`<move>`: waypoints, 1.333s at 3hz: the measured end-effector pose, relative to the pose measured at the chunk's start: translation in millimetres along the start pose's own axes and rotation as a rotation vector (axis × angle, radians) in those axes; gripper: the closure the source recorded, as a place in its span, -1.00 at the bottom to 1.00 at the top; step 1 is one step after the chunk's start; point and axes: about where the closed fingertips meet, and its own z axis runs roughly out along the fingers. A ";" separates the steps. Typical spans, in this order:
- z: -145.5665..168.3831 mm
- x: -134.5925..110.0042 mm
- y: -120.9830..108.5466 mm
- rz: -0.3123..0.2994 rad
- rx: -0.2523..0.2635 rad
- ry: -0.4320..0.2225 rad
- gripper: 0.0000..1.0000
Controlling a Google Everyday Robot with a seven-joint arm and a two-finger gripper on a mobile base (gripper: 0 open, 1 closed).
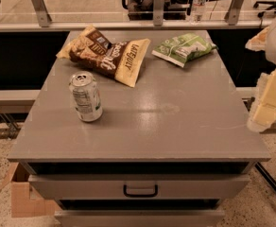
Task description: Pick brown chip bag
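Observation:
The brown chip bag (106,55) lies flat on the far left of the grey cabinet top (176,122). It is dark brown and tan-yellow, and its yellow "LATE JULY" end points right and toward me. My gripper (265,103) is a pale, blurred shape at the right edge of the camera view. It hangs off the cabinet's right side, well away from the bag and holding nothing that I can see.
A white and green drink can (86,96) stands upright in front of the brown bag. A smaller green and white bag (183,48) lies at the far right. Drawers with a black handle (140,190) face me. A cardboard box (22,195) sits on the floor at the left.

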 end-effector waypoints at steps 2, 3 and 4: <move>1.5 -7.9 -7.0 0.012 0.013 -0.027 -1.00; 15.2 -30.8 -13.4 0.006 -0.031 -0.161 -1.00; 20.6 -74.2 -13.2 -0.006 -0.051 -0.397 -1.00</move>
